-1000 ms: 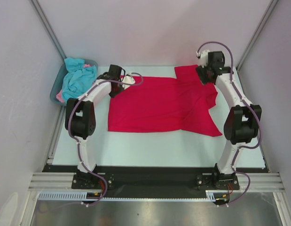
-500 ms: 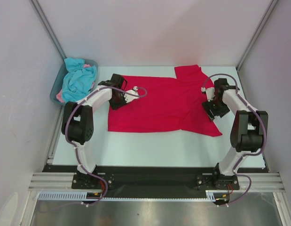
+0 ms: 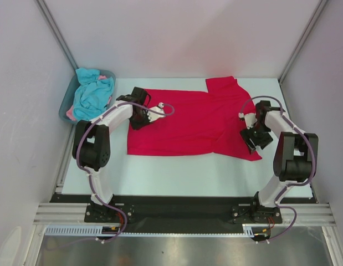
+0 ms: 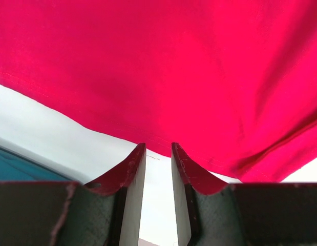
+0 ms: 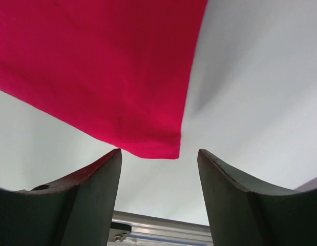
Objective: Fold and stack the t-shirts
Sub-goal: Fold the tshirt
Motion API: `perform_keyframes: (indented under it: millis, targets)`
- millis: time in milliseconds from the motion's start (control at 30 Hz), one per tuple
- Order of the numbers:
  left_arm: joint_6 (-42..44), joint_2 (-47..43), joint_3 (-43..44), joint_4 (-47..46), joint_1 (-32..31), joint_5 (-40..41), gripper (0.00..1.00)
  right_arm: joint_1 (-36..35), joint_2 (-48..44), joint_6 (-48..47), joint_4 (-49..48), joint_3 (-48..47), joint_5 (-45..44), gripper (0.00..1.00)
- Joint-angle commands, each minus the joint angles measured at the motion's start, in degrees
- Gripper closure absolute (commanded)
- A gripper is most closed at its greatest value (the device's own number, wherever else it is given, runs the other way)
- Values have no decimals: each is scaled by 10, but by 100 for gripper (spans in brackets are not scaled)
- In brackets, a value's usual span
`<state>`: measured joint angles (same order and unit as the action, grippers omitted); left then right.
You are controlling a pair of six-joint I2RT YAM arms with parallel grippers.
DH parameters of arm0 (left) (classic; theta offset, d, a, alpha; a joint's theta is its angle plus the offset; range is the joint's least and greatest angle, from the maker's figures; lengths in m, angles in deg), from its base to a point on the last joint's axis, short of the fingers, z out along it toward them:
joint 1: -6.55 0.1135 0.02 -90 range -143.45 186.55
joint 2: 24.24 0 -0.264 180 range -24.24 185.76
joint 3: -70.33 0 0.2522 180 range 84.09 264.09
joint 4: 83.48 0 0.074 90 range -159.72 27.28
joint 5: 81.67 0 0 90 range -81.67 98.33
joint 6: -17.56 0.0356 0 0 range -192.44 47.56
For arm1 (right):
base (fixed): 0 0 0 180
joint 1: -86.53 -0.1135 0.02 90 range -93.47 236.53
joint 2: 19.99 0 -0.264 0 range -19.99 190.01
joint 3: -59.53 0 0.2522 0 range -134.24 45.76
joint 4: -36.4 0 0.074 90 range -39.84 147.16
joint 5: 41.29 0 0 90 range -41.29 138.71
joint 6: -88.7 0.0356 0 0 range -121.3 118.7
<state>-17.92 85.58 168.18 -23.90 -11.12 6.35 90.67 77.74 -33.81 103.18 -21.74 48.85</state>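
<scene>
top cam high at 6 o'clock, facing 12; wrist cams close on the red t-shirt [image 3: 185, 124] edge (left at 10, right at 3), shared with top.

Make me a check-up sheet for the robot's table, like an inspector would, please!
Surface: pale flat table, no spills seen.
Job's things: crimson red cloth t-shirt spread flat; turquoise-blue cloth t-shirt and pink cloth bunched in the grey-blue plastic tub at far left.
Clutter: nothing seen.
Grippers: left gripper narrowly open at the red shirt's left edge, holding nothing; right gripper wide open, a right-side corner of the shirt between its fingers, not pinched.
Cables: purple-grey cables run along both arms, one loop over the red shirt.
Surroundings: pale walls, metal frame posts, metal rail at the near edge.
</scene>
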Motion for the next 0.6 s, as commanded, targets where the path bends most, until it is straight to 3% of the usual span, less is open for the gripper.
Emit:
perform_keyframes:
  millis: [0, 367, 567]
  targets:
    - [5, -29, 0, 6, -5, -15, 68, 2, 16, -16, 1, 9, 30, 34]
    - [0, -31, -9, 6, -5, -4, 69, -4, -27, -74, 14, 55, 40, 37]
    - [-6, -23, -2, 6, -7, -8, 69, -40, -77, -73, -37, 69, -39, 37]
